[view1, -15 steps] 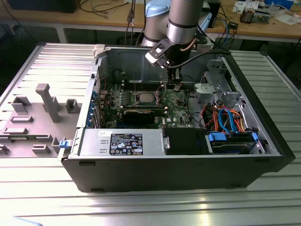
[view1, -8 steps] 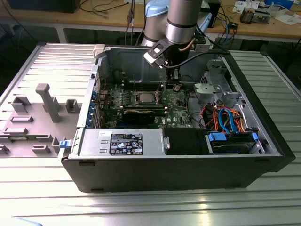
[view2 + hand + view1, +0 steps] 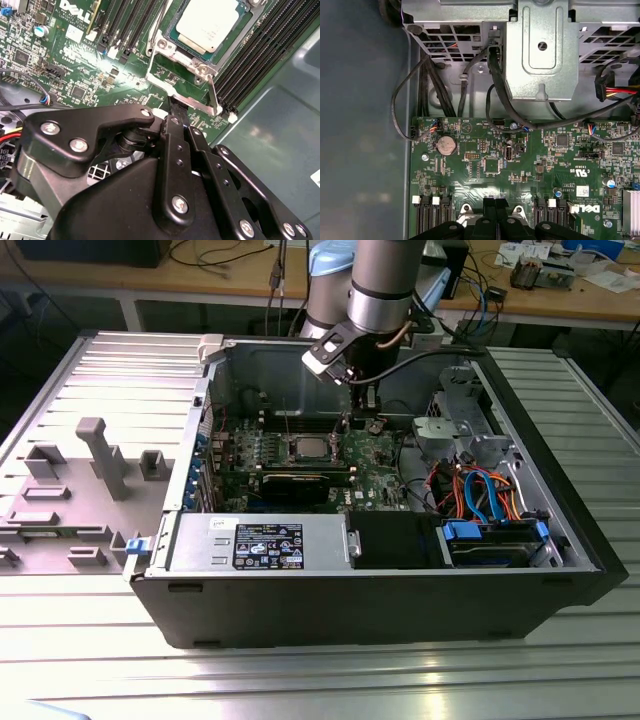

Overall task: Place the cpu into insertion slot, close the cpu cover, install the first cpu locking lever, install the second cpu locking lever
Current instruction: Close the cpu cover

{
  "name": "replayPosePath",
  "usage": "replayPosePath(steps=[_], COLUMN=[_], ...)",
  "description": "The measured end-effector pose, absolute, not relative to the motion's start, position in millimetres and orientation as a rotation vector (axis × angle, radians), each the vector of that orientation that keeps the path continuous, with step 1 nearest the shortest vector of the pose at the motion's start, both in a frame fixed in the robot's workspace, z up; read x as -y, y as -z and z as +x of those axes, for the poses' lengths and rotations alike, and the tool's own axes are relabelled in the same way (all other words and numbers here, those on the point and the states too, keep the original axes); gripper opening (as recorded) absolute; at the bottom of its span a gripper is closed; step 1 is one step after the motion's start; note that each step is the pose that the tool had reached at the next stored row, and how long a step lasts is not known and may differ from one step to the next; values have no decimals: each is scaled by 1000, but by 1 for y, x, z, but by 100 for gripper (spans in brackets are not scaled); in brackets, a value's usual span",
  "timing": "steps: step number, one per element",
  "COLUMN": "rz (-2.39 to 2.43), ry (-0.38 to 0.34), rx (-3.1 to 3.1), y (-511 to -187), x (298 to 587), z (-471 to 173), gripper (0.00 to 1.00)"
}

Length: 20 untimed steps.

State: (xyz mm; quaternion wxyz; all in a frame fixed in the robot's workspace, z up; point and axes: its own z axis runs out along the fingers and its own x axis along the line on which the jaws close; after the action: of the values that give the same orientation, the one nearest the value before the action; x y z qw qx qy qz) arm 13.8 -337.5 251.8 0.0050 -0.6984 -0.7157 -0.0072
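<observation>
sitting in insertion slot [image 3: 169, 46], cpu [image 3: 207, 22] near closed jaws

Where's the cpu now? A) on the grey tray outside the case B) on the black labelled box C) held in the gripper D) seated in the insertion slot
D: the cpu lies silver top up within the metal rim of the insertion slot, with the gripper off the slot's corner.

Ribbed silver metal table [image 3: 300, 680]: open black computer case [image 3: 380, 615] sits mid-table, grey blocky panel [image 3: 100, 455] flat toward the exterior view's left edge.
</observation>
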Motion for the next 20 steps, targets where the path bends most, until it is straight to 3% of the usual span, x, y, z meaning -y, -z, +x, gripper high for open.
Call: replayPosePath(steps=[20], rz=[-2187], ry=[23], rx=[2241], y=[-252], x=[337], z=[7], gripper=[11])
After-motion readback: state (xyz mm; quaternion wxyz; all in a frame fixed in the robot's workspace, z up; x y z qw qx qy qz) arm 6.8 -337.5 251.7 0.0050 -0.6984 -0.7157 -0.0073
